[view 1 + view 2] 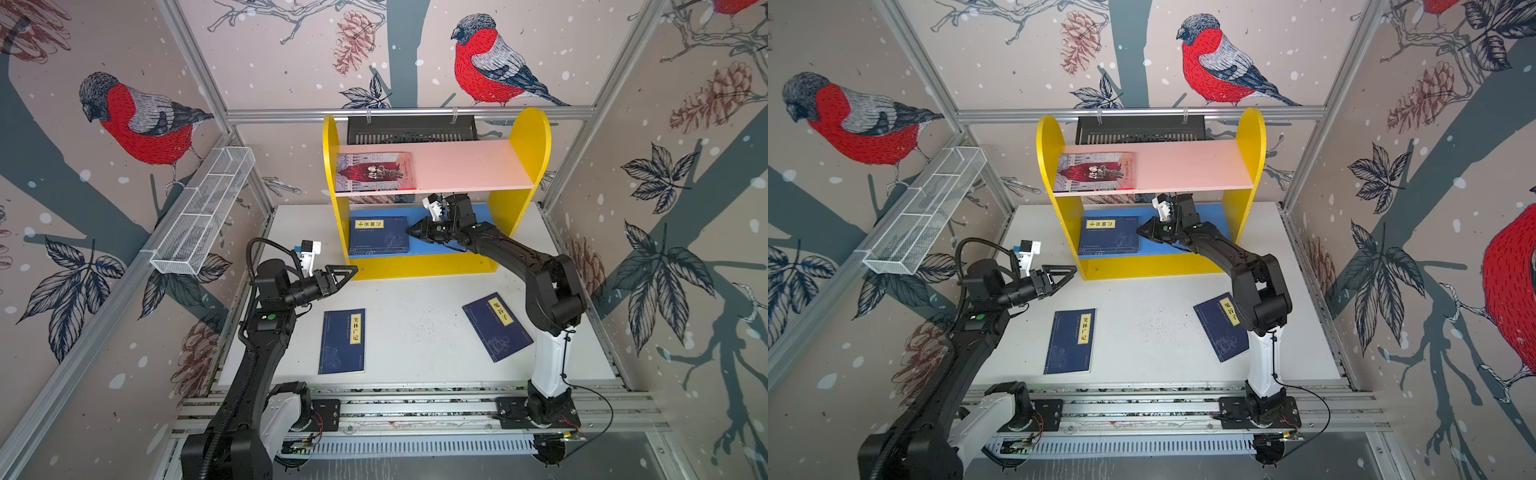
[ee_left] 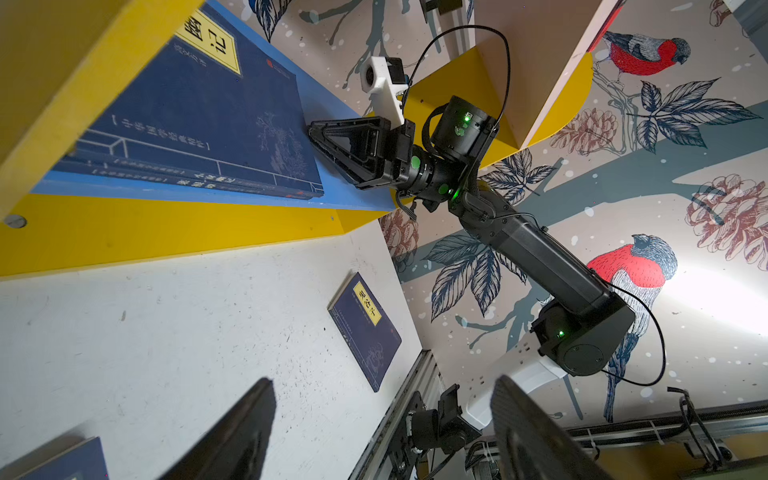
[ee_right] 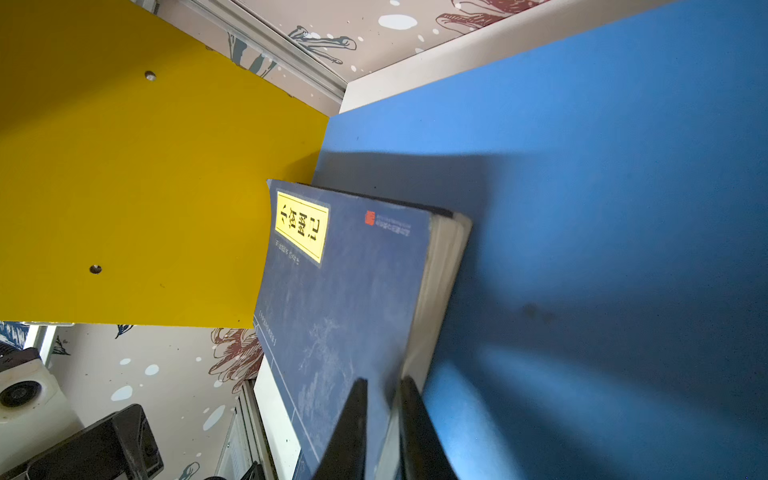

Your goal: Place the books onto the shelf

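On the blue board (image 3: 582, 166) of the shelf (image 1: 530, 141), a navy book (image 3: 345, 291) is touched by the right fingers (image 3: 353, 428); the left fingers (image 2: 241, 436) are spread.

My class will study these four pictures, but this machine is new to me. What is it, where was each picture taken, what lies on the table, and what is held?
Two robot arms with pincer grippers are putting books onto a shelf. Two pictures look down from overhead, nearly alike; two come from cameras on the arms' wrists. On the table lie the left navy book and the right navy book. The pink board holds a grey picture book; the blue board holds stacked navy books. The right gripper holds nothing; its fingertips touch the edge of the stack. The left gripper hovers open and empty.
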`<state>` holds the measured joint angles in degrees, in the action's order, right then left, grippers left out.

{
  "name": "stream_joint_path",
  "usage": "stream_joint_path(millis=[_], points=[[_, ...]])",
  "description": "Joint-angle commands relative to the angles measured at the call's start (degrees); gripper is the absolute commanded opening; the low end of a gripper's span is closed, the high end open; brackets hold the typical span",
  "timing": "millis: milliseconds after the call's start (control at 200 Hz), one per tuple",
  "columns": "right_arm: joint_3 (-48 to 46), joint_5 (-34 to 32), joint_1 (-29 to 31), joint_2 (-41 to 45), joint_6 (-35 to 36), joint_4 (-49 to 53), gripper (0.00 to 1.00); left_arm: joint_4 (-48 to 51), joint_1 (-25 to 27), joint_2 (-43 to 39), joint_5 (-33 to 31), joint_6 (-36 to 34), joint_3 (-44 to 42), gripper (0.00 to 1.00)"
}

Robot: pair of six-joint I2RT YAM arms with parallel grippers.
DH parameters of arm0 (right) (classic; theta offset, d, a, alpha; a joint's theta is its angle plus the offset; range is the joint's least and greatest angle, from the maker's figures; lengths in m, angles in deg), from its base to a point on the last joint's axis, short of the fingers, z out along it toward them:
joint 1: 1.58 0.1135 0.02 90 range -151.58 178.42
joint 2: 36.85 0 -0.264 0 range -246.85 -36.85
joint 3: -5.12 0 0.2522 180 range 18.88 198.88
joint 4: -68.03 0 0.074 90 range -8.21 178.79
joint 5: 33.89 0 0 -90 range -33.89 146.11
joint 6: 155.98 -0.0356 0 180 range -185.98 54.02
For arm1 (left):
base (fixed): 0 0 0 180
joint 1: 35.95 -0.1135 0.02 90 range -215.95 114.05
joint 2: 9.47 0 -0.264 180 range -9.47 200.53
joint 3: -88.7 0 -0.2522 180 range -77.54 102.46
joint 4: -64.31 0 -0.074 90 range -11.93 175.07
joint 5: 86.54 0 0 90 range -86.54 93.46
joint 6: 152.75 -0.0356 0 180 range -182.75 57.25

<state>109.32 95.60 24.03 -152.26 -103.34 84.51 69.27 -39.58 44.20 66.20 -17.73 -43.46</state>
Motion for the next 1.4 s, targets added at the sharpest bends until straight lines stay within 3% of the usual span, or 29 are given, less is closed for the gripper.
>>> stream_joint_path(millis=[0,725,926,1391], points=[[0.7,0.7,0.3,-0.3,-0.2,-1.3,0.18,-3.2,0.0,-0.1,0.4,0.1,0.0,0.82],[0.6,0.3,0.5,-0.1,0.0,-0.8,0.18,-3.2,0.4,-0.1,0.5,-0.1,0.1,0.82],[0.4,-1.0,0.2,0.7,0.0,-0.8,0.25,-3.1,0.4,-0.2,0.5,-0.1,0.1,0.82],[-14.0,-7.0,1.7,14.8,3.9,-1.1,0.26,-2.9,0.4,-0.3,0.5,-0.3,0.5,0.82]])
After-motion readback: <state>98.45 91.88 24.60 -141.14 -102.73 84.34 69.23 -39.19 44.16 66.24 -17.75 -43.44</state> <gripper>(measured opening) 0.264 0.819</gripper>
